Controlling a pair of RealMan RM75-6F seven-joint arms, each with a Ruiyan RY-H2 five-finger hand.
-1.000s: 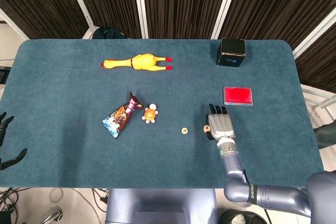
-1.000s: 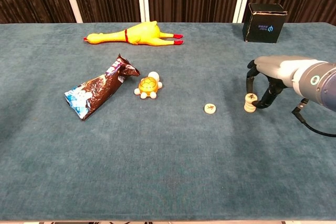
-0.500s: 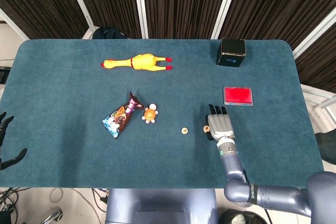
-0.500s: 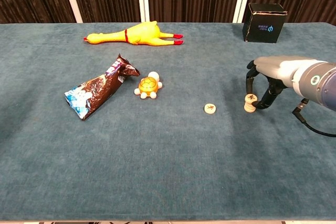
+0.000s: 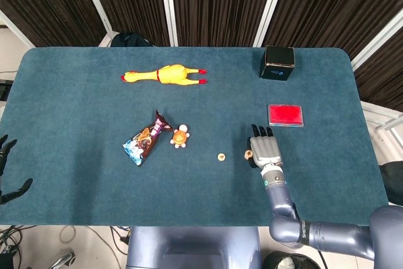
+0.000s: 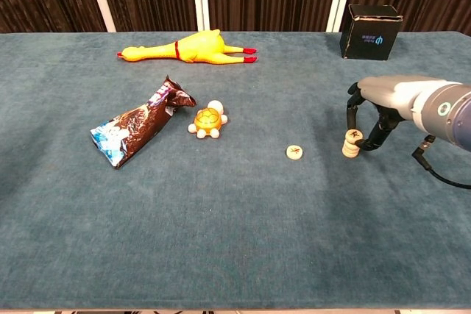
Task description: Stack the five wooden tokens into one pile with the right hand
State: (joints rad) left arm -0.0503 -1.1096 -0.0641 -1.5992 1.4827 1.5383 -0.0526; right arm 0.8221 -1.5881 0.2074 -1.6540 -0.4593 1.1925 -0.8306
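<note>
A short pile of wooden tokens [image 6: 352, 143] stands on the blue cloth at the right, also seen as the pile [image 5: 247, 154] in the head view. One single token [image 6: 295, 152] lies flat a little to its left, the same token [image 5: 221, 155] from above. My right hand [image 6: 384, 102] arches over the pile, thumb by its right side and fingers down beyond it. Whether they press the pile does not show. From the head view the right hand [image 5: 265, 149] covers the spot just right of the pile. My left hand [image 5: 9, 174] hangs off the table's left edge, fingers apart, holding nothing.
A snack bag [image 6: 138, 125] and a small toy turtle [image 6: 207, 122] lie at centre left. A yellow rubber chicken [image 6: 188, 47] lies at the back. A black box [image 6: 372, 31] stands back right, and a red pad [image 5: 285, 115] lies just beyond my right hand.
My right hand has stayed in place over the pile. The pile and the single token stay where they were.
</note>
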